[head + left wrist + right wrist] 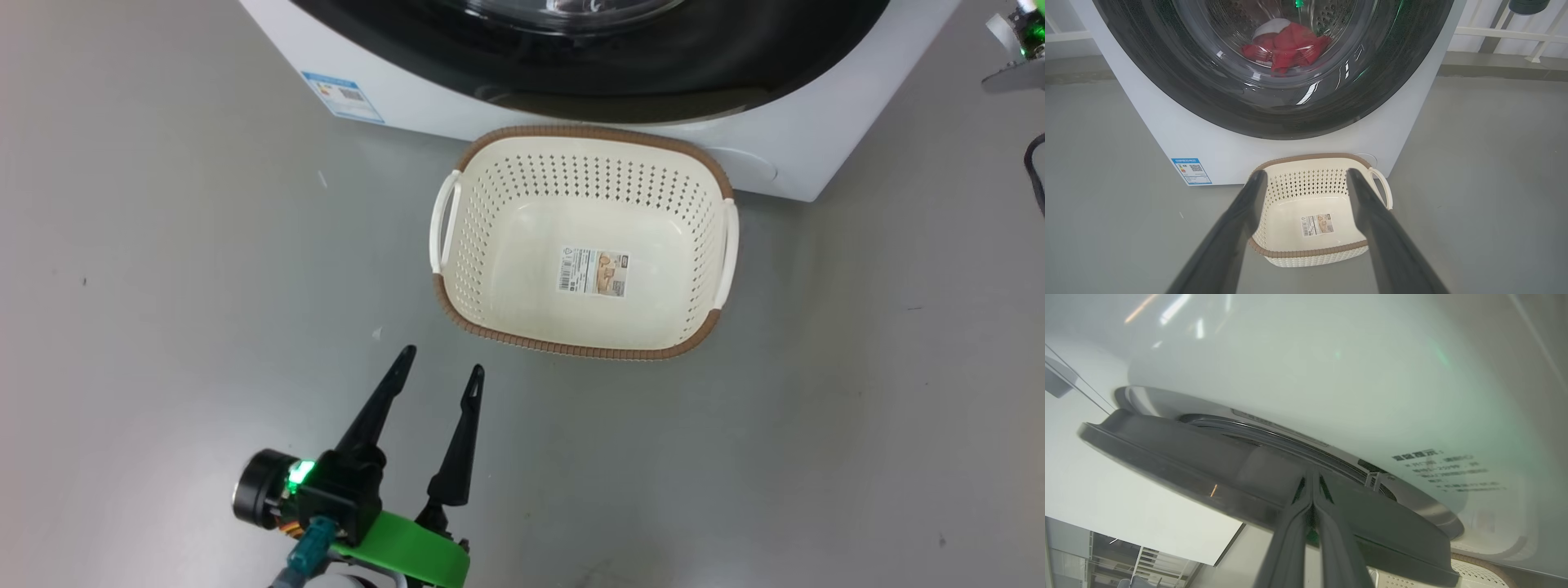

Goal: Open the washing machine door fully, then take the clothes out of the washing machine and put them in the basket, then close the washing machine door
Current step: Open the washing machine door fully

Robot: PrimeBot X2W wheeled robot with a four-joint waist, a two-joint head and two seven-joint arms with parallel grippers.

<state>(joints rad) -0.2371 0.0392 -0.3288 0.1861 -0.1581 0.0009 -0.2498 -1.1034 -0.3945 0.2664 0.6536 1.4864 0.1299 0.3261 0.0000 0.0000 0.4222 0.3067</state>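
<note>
Right claw is the one to watch: its two fingers are pressed flat together, holding nothing, and the tips sit right at the edge of the washing machine door. In the right wrist view the dark rim runs crosswise in front of the tips, from upper left down to lower right, with the white front of the washing machine just behind it. There looks to be a slim gap between rim and front, so I'd say the door is barely off its seat and far from fully open. This arm is plainly the nearer one, and the swing should come from there, levering the rim away from the machine. Left claw is held high above the floor with its fingers spread wide and empty. It points toward the basket, which stands empty on the floor just in front of the machine. The clothes lie in the drum, a red heap behind the glass.
</note>
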